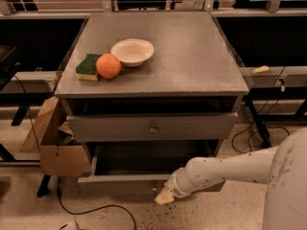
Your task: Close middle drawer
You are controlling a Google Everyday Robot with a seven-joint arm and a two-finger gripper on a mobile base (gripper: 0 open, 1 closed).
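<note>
The grey cabinet point(158, 47) shows two drawer fronts. The upper one point(120, 127) has a small round knob point(152, 128) and stands slightly out under the top. Below it the middle drawer point(120, 182) is pulled well out, its dark inside open to view. My gripper point(164, 197), pale and at the end of the white arm point(225, 169), sits against the middle drawer's front, near its centre at the lower edge. It is just beside that drawer's knob. The lowest drawer is hidden beneath.
On the cabinet top sit a white bowl point(133, 51), an orange point(108, 65) and a green-and-yellow sponge point(87, 67). An open cardboard box point(53, 147) stands at the cabinet's left. Cables point(96, 210) lie on the floor. Dark shelving runs along the back.
</note>
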